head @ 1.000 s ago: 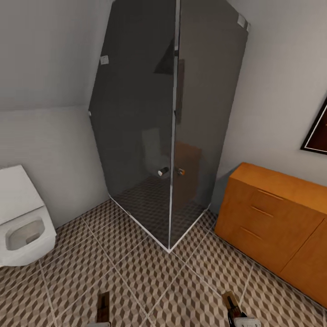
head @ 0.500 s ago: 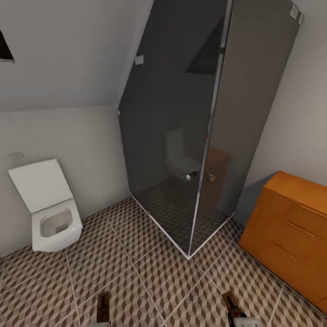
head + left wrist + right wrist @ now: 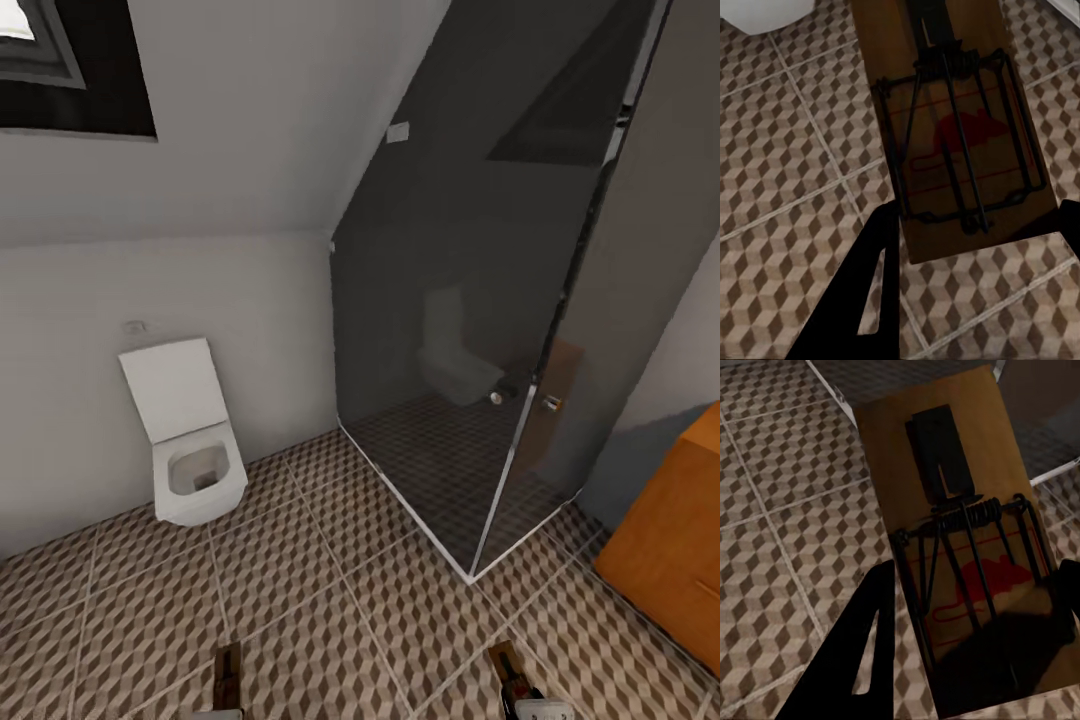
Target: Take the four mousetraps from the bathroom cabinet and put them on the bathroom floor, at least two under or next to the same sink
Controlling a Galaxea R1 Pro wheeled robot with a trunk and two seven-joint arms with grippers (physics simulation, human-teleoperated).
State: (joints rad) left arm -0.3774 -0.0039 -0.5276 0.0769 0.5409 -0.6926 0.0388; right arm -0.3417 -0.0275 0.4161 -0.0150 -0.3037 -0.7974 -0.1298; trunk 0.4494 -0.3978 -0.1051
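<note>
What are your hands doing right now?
Left gripper shut on a mousetrap. Right gripper shut on another mousetrap. Patterned floor ahead.

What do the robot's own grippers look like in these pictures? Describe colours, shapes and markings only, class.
In the wrist views each gripper shows two flat, black, blade-like fingers: the left gripper with a long triangular slot cut through one finger, the right gripper likewise. In the head view the left gripper looks dark, and the right gripper dark above a pale grey body. No cables or markings are discernible.
</note>
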